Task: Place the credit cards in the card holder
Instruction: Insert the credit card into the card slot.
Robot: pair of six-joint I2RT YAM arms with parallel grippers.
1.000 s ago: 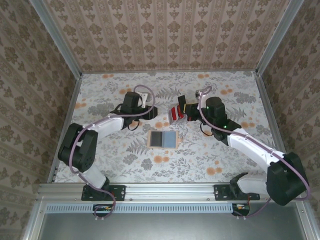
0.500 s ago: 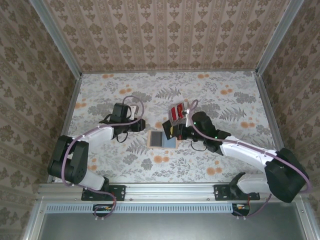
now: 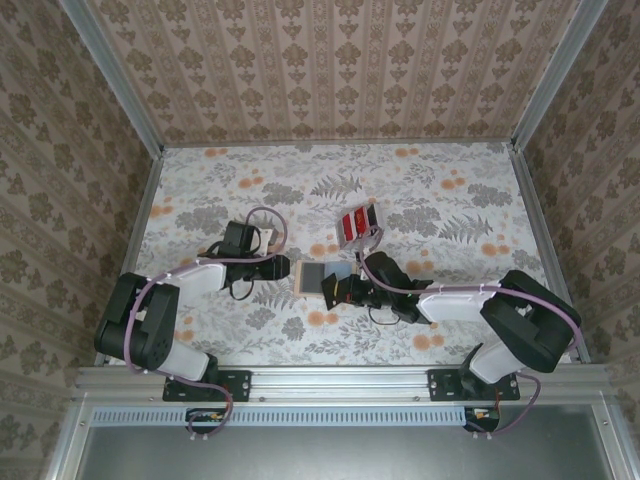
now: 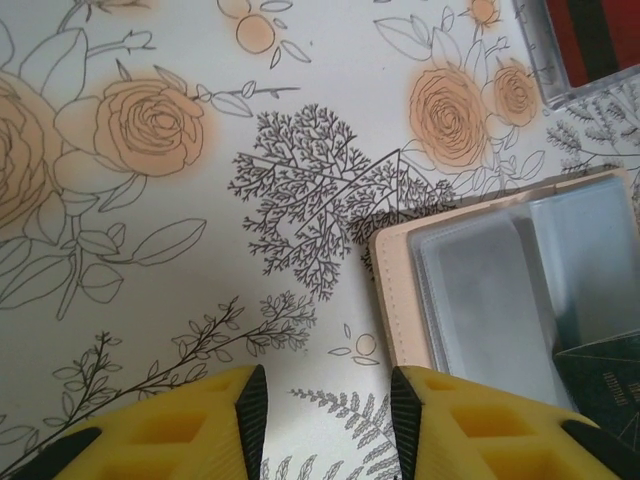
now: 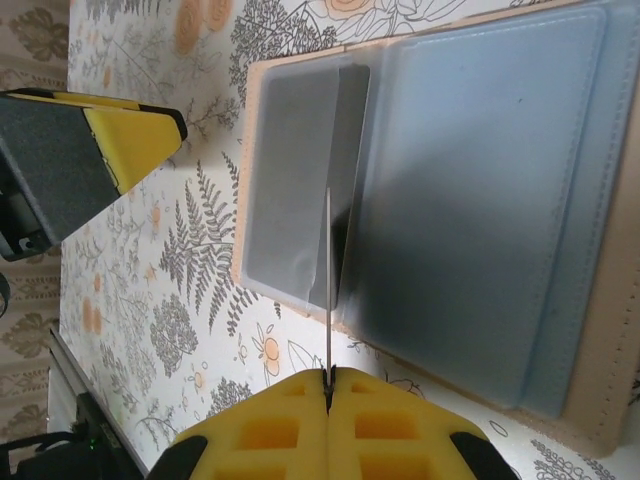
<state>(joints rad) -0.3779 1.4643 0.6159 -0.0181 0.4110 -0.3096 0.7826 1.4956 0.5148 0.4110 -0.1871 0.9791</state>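
Edgewise, a credit card is pinched by the right gripper over the opened card holder, left gripper parted, empty.

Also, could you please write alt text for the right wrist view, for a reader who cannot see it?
Two yellow fingers, pressed together, hold a thin card edge-on over the open card holder with blue-grey pockets. It lies on a floral table, and the left arm's yellow finger shows at upper left.
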